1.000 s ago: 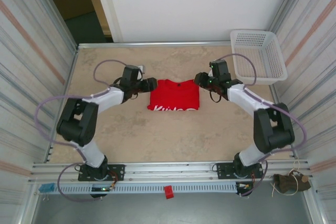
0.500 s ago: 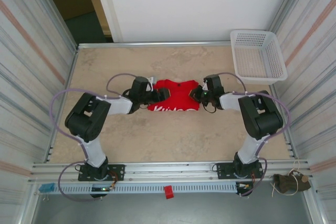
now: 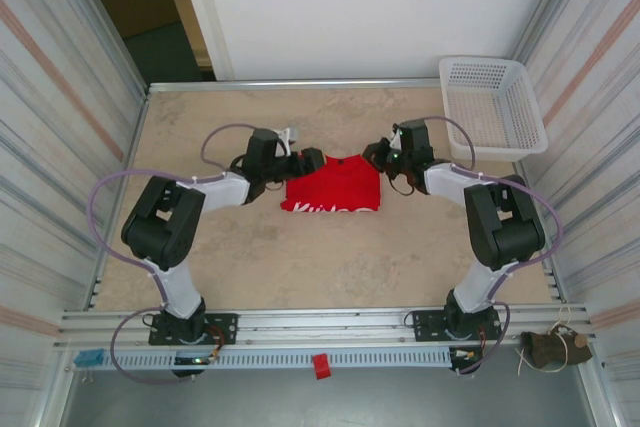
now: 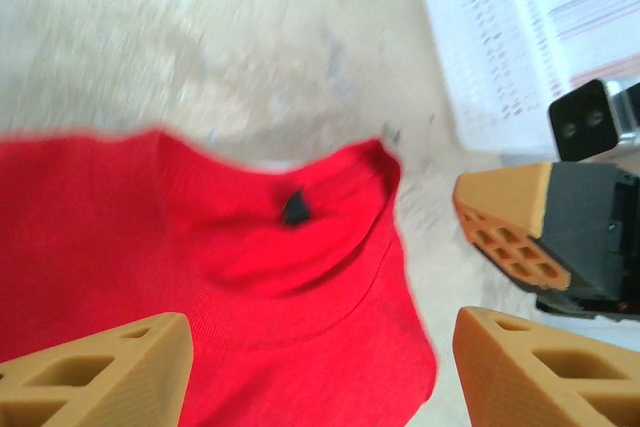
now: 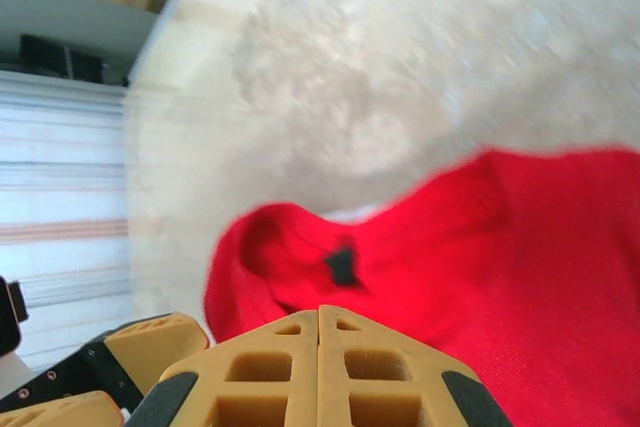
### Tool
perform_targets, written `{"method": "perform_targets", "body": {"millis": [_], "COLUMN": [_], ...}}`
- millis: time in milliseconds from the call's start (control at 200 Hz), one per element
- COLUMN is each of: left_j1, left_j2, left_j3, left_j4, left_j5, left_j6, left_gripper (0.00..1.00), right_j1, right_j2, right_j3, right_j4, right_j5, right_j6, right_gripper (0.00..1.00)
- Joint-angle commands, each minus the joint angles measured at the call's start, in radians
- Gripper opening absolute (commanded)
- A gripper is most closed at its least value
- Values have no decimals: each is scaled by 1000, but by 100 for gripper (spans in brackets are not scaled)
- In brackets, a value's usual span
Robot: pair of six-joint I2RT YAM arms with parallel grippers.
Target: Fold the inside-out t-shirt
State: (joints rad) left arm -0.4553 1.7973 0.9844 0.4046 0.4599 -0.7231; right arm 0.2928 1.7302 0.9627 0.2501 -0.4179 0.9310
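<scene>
The inside-out t-shirt (image 3: 332, 185) lies folded into a small red rectangle in the middle of the table, collar toward the far side, white lettering along its near edge. My left gripper (image 3: 312, 159) hovers open at its far left corner; in the left wrist view its fingers (image 4: 95, 367) stand wide apart over the red cloth (image 4: 200, 247) near the collar. My right gripper (image 3: 372, 151) is at the far right corner. In the right wrist view this gripper (image 5: 318, 322) is shut, pads flush together, with the collar (image 5: 340, 257) just beyond the tips and no cloth seen between them.
A white lattice basket (image 3: 492, 107) stands at the table's far right corner. The two grippers face each other across the collar, a short gap apart; the right gripper (image 4: 530, 227) shows in the left wrist view. Bare beige tabletop (image 3: 330, 257) surrounds the shirt.
Both grippers came in over the shirt's sides, then shifted toward its far edge by the collar. The shirt has kept its place and shape.
</scene>
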Motion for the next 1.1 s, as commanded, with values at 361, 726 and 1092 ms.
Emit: {"method": "perform_targets", "body": {"millis": [361,726,1092], "left_j1": [109,117,89], "left_j2": [265,-48,-162], "left_j3": [190,162,-103], "left_j4": [-69,-344,-378], "left_j5": [62,45,25], "left_j6": [59,193,215], "left_gripper": [68,72,78], "right_j1": [-12,-1,60], "right_j2": [234,-70,-120], "right_j3": [88,88,-40], "right_j4": [28,-281,-282], "right_j5": [8,28,32], "right_j6": [32,-161,-153], "right_gripper": [0,10,28]}}
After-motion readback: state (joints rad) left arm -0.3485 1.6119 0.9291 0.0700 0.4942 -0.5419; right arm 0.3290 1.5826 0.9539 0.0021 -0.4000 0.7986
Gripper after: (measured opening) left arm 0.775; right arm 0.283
